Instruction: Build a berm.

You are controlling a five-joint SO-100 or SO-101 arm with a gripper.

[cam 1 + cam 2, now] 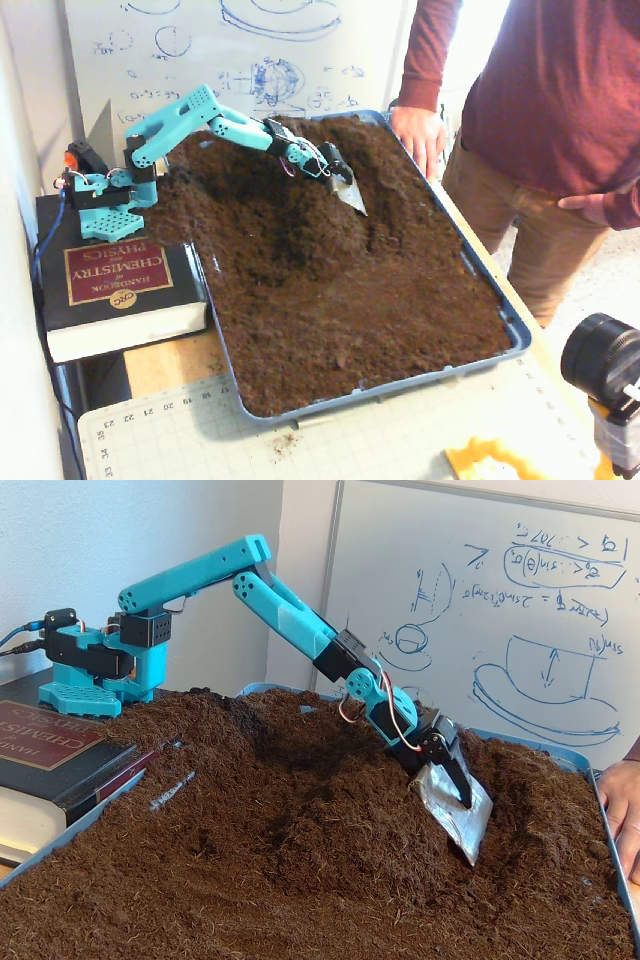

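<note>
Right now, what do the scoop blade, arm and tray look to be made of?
Scoop blade: looks like thin metal sheet or foil wrap, silvery, crinkled, dull glints; can't tell which.
Arm: likely printed plastic, matte teal, blocky links with black servo bodies.
Tray: probably moulded plastic, smooth blue rounded rim.
Berm: loose, crumbly dark brown soil.

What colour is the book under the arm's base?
The book has a black cover with a maroon title panel; clearest in this fixed view.

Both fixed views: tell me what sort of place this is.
Probably a lab or classroom workbench: a whiteboard with sketches, a chemistry handbook under the arm's base, and a blue tray of soil.
</note>
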